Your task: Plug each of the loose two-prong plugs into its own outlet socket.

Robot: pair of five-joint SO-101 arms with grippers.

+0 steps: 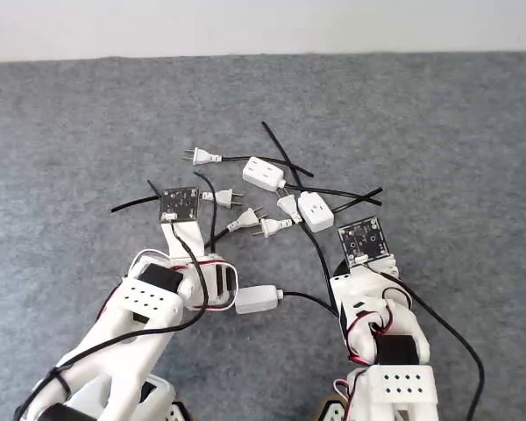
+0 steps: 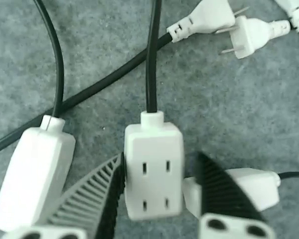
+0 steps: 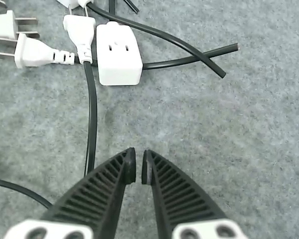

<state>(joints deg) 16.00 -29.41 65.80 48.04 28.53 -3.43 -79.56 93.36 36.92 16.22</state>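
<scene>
Shows the left gripper (image 2: 159, 155) parted astride a socket (image 2: 153, 169) on the grey mat (image 2: 239, 109): one jaw against the socket's side, the other just short of it, as they open to let it go. Shows all four slots of that socket bare, with its black cord (image 2: 150, 59) leading away from the arm. Places a second socket (image 2: 32, 174) just beside one jaw and a third socket (image 2: 251, 186) behind the other. Sets the right gripper (image 3: 138, 152) pinched almost closed on nothing, over bare mat, well apart from a fourth socket (image 3: 118, 54). Leaves loose plugs (image 1: 245, 219) scattered between the arms, near the sockets, with none seen seated.

Reads as the release of a socket just set in place. Calls next for opening the left jaws further and moving them clear of the socket; then for parting the right jaws, taking a near plug (image 3: 35, 52) by its body, and lining both prongs with one slot pair.
</scene>
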